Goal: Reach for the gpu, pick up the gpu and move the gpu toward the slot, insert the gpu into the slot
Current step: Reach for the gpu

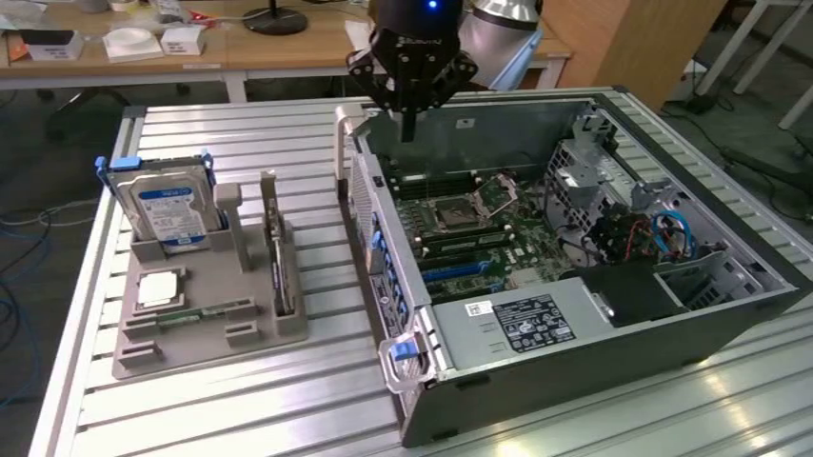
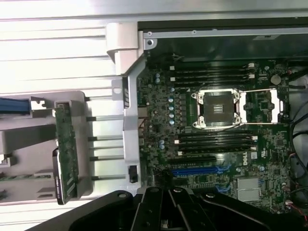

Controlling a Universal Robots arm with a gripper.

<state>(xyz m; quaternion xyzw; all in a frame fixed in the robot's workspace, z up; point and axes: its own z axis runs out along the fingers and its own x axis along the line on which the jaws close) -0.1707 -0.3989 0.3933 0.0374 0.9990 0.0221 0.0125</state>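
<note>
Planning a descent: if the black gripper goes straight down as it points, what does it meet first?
Likely the green motherboard inside the open grey computer case, near the bright-blue plastic slot; the gripper hangs close to the case's side wall, so depth is uncertain.

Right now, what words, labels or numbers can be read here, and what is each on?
"DELL": white print on the circuit board, beside the blue slot.
Blue label on the hard drive: too blurred to read.
Black sticker on the computer case: too small to read.
White sticker beside it: too small as well.
</note>
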